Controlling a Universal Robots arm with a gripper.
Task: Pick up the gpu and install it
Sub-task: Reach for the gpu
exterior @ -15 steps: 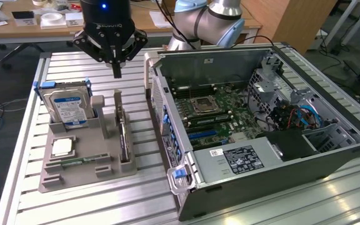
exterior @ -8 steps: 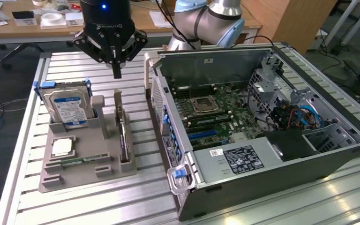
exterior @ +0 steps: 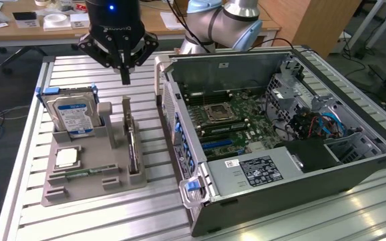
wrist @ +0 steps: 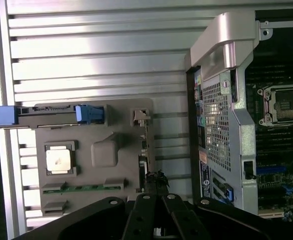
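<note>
Slats of ribbed, brushed aluminium make up the table (exterior: 79, 221), and on them sits a grey moulded plastic holder (exterior: 92, 150) with square-edged slots and posts. The gpu (exterior: 132, 148), a thin dark card, stands on edge in the long slot along the holder's side at the exterior view's right, hemmed in by low grey uprights at both ends. Beside it, towards the exterior view's left, a silver hard drive with a blue-and-white label (exterior: 76, 115) stands upright in blue clips. A square metal-capped processor chip (exterior: 67, 158) lies flat in its pocket and a slim green memory stick (exterior: 79, 174) stands on edge in its slots. Just beside the holder on the exterior view's right lies the open dark grey steel computer case (exterior: 280, 201), its perforated rear panel facing the card and its green motherboard (exterior: 233, 120) exposed. The black gripper (exterior: 126, 79) hangs above the table over the far end of the card's slot, clear of the card. Its jaws are pinched together to a point and hold nothing. Behind it the silver-and-pale-blue robot arm (exterior: 226, 20) bends beyond the case.
</note>
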